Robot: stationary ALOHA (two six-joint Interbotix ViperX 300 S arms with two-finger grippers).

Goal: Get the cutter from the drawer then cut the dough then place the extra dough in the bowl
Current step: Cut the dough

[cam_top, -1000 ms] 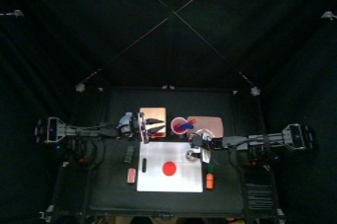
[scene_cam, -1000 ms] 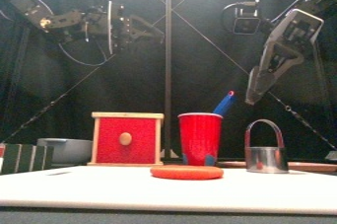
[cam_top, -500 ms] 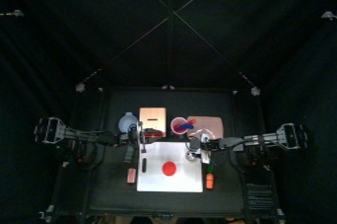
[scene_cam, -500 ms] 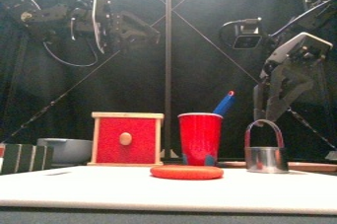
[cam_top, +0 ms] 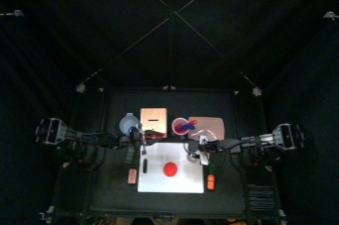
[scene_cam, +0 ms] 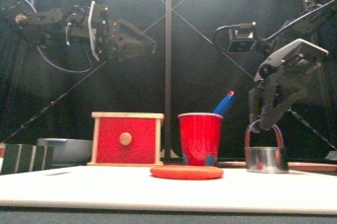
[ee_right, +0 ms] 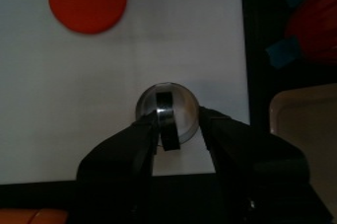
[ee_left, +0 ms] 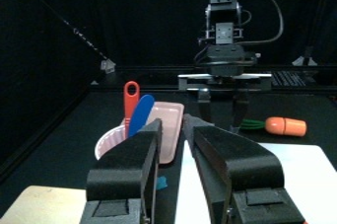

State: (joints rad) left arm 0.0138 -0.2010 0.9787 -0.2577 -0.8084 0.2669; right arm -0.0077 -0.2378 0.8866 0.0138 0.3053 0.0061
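Right gripper [scene_cam: 263,129] lower, over upright cutter [scene_cam: 266,159], wire handle [scene_cam: 246,137] up.

Booth dim, curtains near black; overhead light makes the white board [cam_top: 176,165] glare; bright sheen on cutter [ee_right: 168,110]; wrist views soft

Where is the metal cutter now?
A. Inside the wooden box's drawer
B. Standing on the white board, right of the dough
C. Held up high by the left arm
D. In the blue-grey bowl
B: the cutter stands on the white board, right of the dough, under the right gripper.
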